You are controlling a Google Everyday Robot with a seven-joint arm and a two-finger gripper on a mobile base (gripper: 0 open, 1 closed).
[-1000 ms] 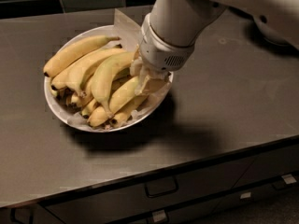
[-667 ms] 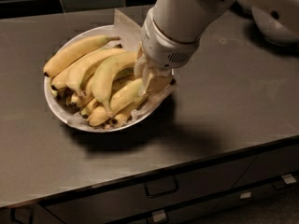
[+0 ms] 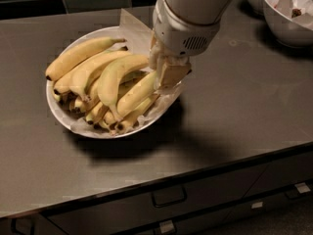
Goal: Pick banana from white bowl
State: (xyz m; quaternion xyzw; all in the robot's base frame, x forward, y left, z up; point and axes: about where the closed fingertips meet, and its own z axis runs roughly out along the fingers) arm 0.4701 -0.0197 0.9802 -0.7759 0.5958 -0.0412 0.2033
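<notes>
The gripper [image 3: 165,80] hung over the right-hand side of the white bowl [image 3: 54,106], reaching down from the thick pale wrist [image 3: 188,18] that came in from the top of the camera view. Its two tan fingers [image 3: 172,74] were closed on the upper end of the banana [image 3: 137,96], which disappeared between them just inside the bowl's right rim. That banana, long and fairly straight, sloped down and to the left from the fingers, its lower end resting among the other fruit near the bowl's front edge. A strongly curved banana [image 3: 115,75] arched just to its left, touching it along part of its length, and another long banana [image 3: 78,57] lay across the back of the heap, with shorter dark-tipped ones tucked underneath. Crumpled white paper [image 3: 134,26] lined the bowl and stood up in a point behind the gripper (its front edge also spilled a little over the rim below the fingers). The bowl sat on a dark grey counter [image 3: 234,111], left of centre, casting a shadow toward the front. Two smaller, deeper bowls [image 3: 288,13] stood close together at the far right corner. Below the counter's front edge ran drawers with a dark handle [image 3: 168,197]
</notes>
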